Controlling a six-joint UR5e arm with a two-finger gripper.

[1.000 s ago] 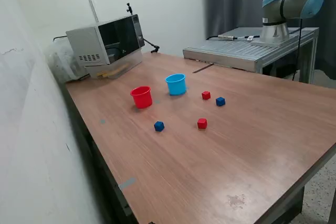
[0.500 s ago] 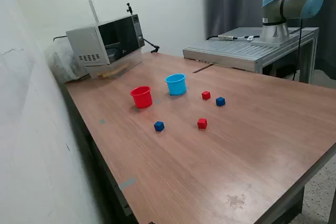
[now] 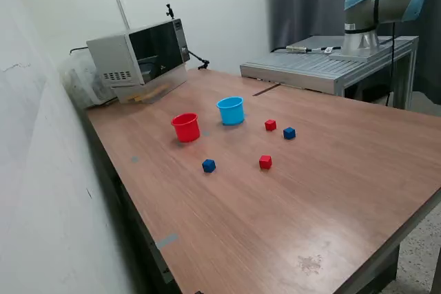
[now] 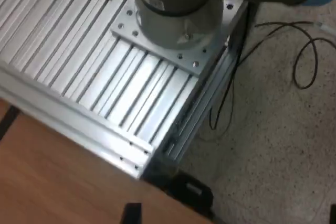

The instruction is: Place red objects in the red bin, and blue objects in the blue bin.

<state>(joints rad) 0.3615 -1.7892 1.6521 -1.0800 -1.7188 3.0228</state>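
On the table nothing has moved since a second ago; only the robot arm (image 3: 386, 5) at the far right of the exterior view has turned a little at its shoulder.

You have four little cubes to sort. One red cube (image 3: 270, 125) sits just beside a dark blue cube (image 3: 289, 133), both near the blue cup (image 3: 231, 110) on its right in the exterior view. The other red cube (image 3: 265, 162) and the other blue cube (image 3: 209, 165) lie closer to the camera, well apart from each other. The red cup (image 3: 186, 127) stands upright just beside the blue cup, on its left. Both cups are open at the top and look empty, so no cube is sorted yet.

The cubes look small, light and hard, with flat sides. You would do best to pinch one across two flat sides, straight from above. They may slide on the smooth top if you bump them. The two cubes that sit close together need care, so you do not knock the wrong one. The cups look light too and could tip if you hit a rim.

The wooden table (image 3: 331, 191) is flat and wide. A microwave (image 3: 141, 49) stands at the back by the white wall. The arm's base sits on a ribbed metal plate (image 4: 105, 77), with cables (image 4: 294, 61) on the speckled floor.

The gripper stands wide open; its two dark fingertips show at the edge of the wrist view.
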